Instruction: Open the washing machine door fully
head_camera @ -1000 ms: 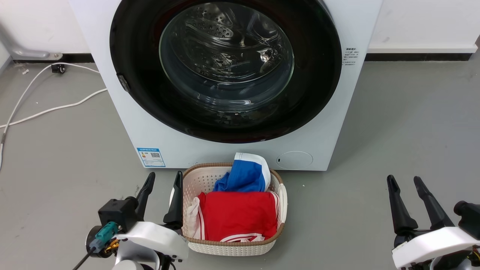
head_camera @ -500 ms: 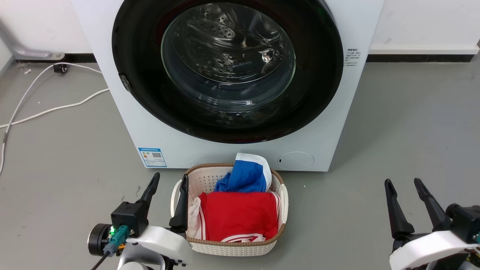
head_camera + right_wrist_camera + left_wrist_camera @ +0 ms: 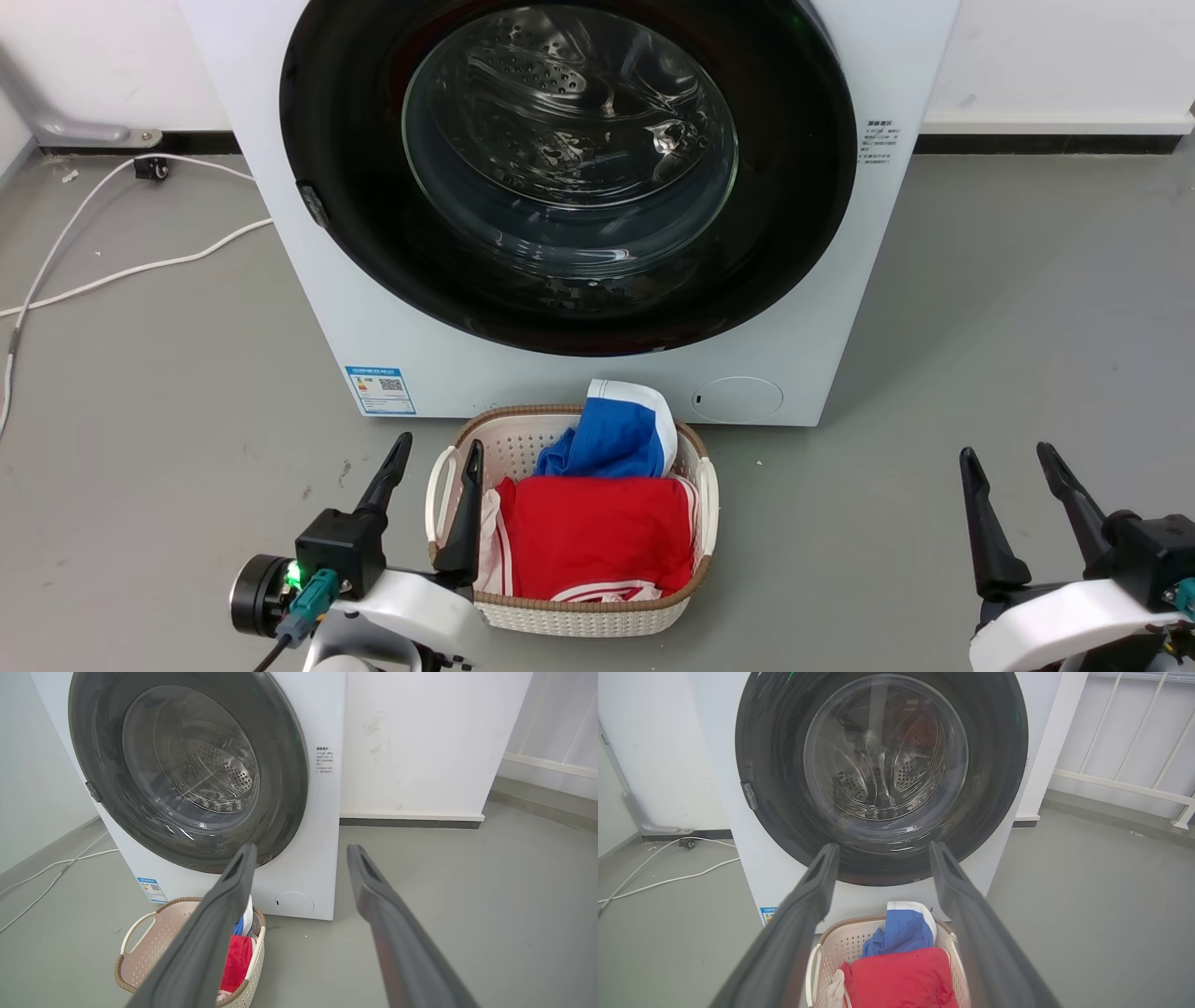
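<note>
Since a second ago the left gripper (image 3: 441,441) has slid toward 3 o'clock in the head view, so its inner finger (image 3: 465,523) now stands just right of the left handle of the basket (image 3: 579,616) instead of crossing it. The right gripper (image 3: 1006,450) has barely shifted. Both sets of fingers are spread wide with nothing between them. The left sits at 7 o'clock in the head view and the right at 4 o'clock, both pointing toward 12. Just past the left gripper, at 6 o'clock, the basket rests on the grey floor (image 3: 980,308). It holds a red cloth (image 3: 588,537) in front and a blue cloth (image 3: 607,439) draped over its far rim. Behind the basket stands the washer (image 3: 411,345), and the door (image 3: 569,177) fills the 12 o'clock part of the view. It lies shut and flush against the white front, with the steel drum showing through its glass. A small latch (image 3: 311,205) sits at 9 o'clock on the door's rim. A round flap (image 3: 738,399) is at 5 o'clock below the door and a blue label (image 3: 380,389) at 7 o'clock. White cable (image 3: 140,271) trails over the floor at 9 o'clock, well apart from both grippers.
</note>
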Robot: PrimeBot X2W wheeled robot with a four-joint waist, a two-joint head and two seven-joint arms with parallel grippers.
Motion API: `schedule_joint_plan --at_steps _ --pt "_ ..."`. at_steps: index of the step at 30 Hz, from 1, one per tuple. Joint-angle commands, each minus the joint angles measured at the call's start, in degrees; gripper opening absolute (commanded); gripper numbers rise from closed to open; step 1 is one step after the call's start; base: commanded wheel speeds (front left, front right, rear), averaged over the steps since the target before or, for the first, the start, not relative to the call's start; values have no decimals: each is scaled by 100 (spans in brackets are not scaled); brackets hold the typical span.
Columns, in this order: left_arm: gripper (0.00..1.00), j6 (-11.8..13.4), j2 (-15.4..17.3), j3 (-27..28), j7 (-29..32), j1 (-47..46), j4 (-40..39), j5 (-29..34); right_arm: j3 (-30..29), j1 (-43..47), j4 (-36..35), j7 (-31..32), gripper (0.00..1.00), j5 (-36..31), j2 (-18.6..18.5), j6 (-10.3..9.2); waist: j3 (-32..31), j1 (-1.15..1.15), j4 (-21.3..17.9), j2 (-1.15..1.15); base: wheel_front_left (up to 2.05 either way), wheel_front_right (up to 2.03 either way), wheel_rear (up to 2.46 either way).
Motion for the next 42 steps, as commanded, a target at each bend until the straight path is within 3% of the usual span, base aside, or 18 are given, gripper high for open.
schedule_joint_plan --at_steps 1,18,34,35,36,42 --pt "100 -21 -14 7 -44 -47 0 85 -15 27 -62 -37 100 -138 18 12 -1 0 0 0 0 0 0" --pt "100 -78 -208 158 -219 61 119 498 -67 59 -61 -183 100 -579 102 7 1 0 24 0 0 0 0" --pt "100 -180 -325 303 -206 -17 277 397 -85 -122 221 -359 100 -342 111 7 22 0 27 0 0 0 0" --pt "100 -185 -328 309 -206 -23 279 404 -89 -138 230 -383 43 -300 110 7 24 0 28 0 0 0 0" --pt "100 -189 -333 312 -206 -28 281 409 -78 -155 232 -412 0 -276 110 8 27 0 29 0 0 0 0" --pt "100 -193 -347 333 -206 -40 290 434 -58 -178 280 -457 0 -75 102 7 31 0 28 0 0 0 0"
